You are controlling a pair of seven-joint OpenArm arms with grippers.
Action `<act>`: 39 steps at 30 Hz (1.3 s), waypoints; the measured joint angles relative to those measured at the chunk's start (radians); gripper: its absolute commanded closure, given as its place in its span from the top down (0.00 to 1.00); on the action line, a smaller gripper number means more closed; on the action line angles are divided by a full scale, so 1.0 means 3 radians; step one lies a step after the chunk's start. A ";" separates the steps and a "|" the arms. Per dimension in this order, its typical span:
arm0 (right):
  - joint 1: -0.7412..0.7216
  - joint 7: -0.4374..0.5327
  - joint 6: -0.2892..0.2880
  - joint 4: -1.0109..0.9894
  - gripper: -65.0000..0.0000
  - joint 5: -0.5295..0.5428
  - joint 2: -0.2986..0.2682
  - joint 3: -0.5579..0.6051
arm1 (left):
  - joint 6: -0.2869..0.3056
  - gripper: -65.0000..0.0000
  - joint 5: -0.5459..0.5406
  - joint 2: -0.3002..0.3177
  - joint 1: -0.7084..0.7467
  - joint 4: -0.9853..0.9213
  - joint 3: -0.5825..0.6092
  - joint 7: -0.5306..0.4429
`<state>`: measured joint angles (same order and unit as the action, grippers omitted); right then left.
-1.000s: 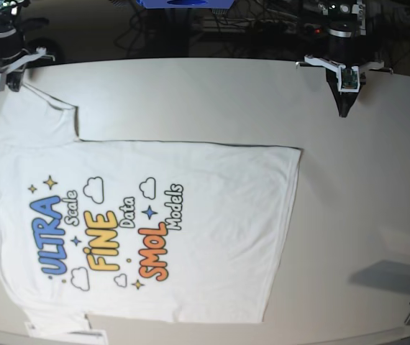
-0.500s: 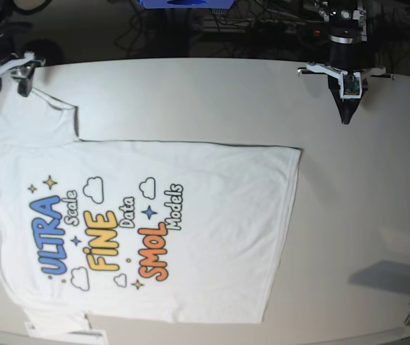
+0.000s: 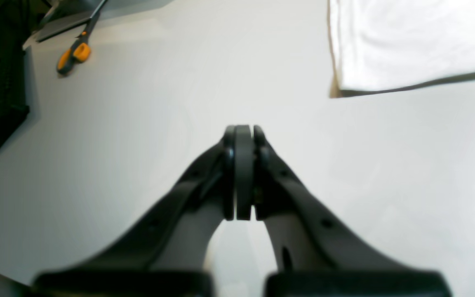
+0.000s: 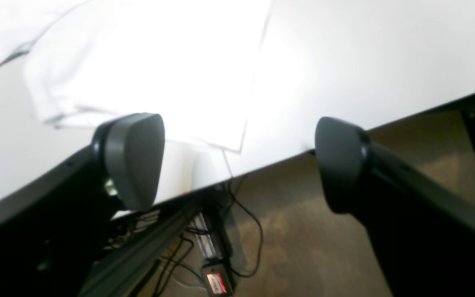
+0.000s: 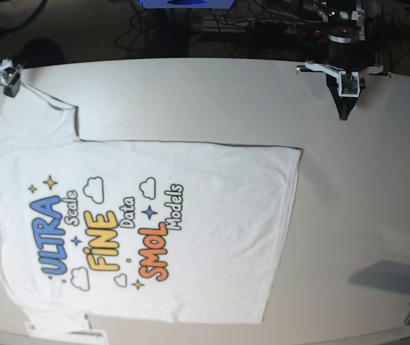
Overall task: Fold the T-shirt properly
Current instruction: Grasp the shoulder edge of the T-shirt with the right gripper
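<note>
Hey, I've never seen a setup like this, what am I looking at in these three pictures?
A two-armed robot at a white table. One picture looks down from overhead; the other two come from cameras on each wrist. A printed T-shirt lies flat, print up, not yet folded. The left gripper is shut, holds nothing and hangs over bare table near the shirt's bottom corner. The right gripper is open and empty at the table edge, by a sleeve. Orange-handled scissors lie off to the side.
</note>
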<state>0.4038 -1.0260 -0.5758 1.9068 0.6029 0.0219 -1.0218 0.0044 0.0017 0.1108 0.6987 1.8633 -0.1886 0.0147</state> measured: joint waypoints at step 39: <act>-0.0295 -0.0203 -0.0399 -0.0675 0.69 0.0048 -0.0045 0.0039 | -0.0001 0.00 0.0000 0.0001 0.0008 0.0000 -0.0001 0.0000</act>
<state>0.3153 -1.0870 -0.6956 1.7042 0.6174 0.0086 -1.0100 0.0040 0.0017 0.1112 0.7010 1.8633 -0.1890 0.0147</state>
